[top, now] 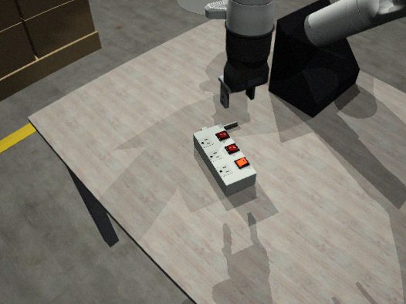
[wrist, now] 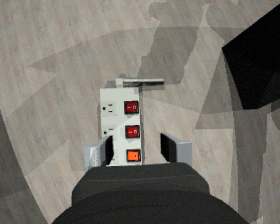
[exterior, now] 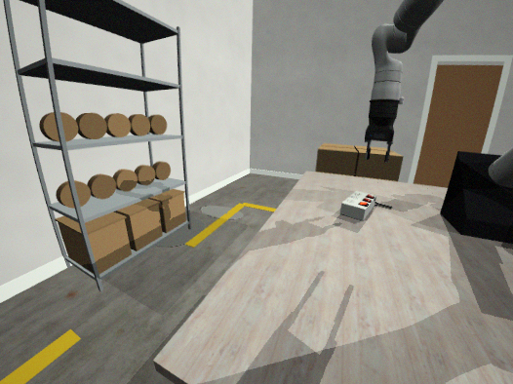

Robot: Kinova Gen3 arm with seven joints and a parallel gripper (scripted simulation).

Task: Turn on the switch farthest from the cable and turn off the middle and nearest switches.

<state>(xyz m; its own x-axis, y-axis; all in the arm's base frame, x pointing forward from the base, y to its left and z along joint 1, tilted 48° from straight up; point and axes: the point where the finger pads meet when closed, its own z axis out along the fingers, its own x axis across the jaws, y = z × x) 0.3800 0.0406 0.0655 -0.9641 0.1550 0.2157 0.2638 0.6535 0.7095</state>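
A white power strip lies flat on the wooden table, right way up, with a short dark cable stub at its far end. The switch nearest the cable and the middle switch are dark red. The switch farthest from the cable glows bright orange. The strip also shows in the exterior view and the wrist view. My gripper hangs well above the strip's cable end, open and empty; it also shows in the exterior view and the wrist view.
A black box stands on the table to the right of the strip. Cardboard boxes are stacked on the floor at the left. A metal shelf with rolls and boxes stands by the wall.
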